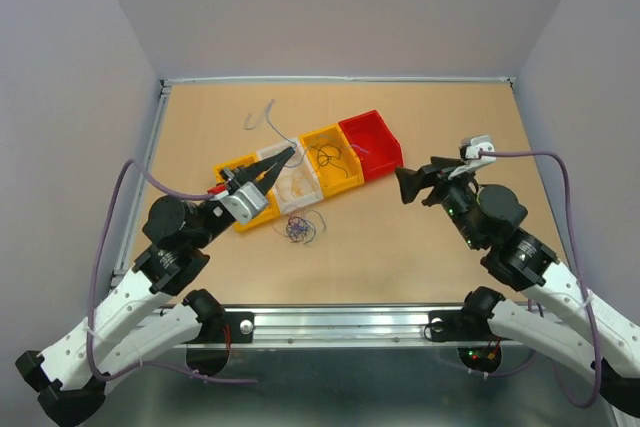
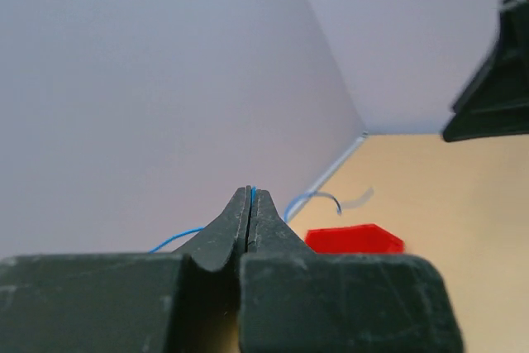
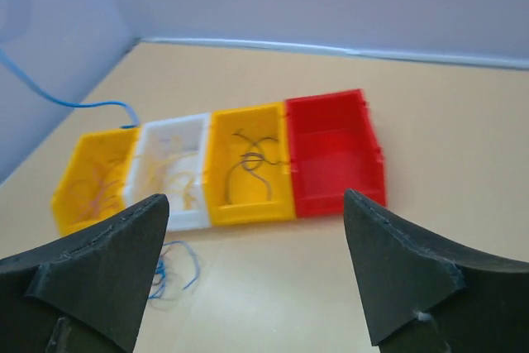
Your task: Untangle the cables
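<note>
My left gripper [image 2: 250,194] is clamped together on a thin blue wire [image 2: 307,197], held up above the bins. My right gripper [image 3: 254,200] stands wide apart and empty, facing the row. I judge the sorting well along. A black wire [image 3: 250,163] lies in the middle yellow bin [image 3: 248,209], pale strands in the white bin [image 3: 186,219], and orange ones in the end yellow bin [image 3: 70,212]. What's left is the small blue-purple wad [image 1: 300,230] on the desk [image 1: 420,257] just before the bins, plus the wire I hold.
</note>
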Robot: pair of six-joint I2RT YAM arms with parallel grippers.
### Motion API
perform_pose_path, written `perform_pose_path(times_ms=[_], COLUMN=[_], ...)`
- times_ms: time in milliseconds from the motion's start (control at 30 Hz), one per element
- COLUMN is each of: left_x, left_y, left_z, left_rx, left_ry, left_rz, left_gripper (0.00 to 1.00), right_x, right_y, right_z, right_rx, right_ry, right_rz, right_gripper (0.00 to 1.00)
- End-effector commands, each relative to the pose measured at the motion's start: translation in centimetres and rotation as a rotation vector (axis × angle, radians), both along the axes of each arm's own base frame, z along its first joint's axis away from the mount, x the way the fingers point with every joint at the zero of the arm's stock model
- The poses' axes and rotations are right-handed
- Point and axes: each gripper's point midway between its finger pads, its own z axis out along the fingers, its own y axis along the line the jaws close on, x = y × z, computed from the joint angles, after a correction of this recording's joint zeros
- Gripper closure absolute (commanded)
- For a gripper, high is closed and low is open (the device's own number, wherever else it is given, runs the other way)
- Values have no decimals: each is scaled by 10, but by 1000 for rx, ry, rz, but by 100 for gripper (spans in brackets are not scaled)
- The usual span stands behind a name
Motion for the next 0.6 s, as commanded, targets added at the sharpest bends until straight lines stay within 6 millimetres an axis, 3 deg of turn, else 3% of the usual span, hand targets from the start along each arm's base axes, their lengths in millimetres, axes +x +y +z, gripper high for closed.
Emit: perform_pose_path(times_ms=[0,33,100,133,200,267,333,567], left_x=[-22,-25,-30,-35,-41,-48,-50,-48], left_y=[-23,-25,-27,-29,-32,-37,-45,-63], left_z=[0,-1,-1,-3,-7,-12,-24,-54], left_rx=[61,70,73,85,100,124,162,266], left_ry=[-3,-4,-1,-1,6,11,33,105], left_rz=[-173,-198,-224,-255,-289,-339,-379,-458], left_gripper=[100,100,100,100,100,100,100,100], right_x=[-21,-31,-29,-29,-25,-34,-43,-73], right_y=[73,89,109,115,130,143,157,175], right_z=[20,27,22,32,22,28,19,8], right_rx=[-26,-28,-41,-30,-44,-42,-72,-113], right_ry=[-156,-204,-211,-258,-270,-343,-368,-472], right_rz=[413,523,591,618,664,752,859,1083], right_gripper=[7,7,7,7,7,7,7,7])
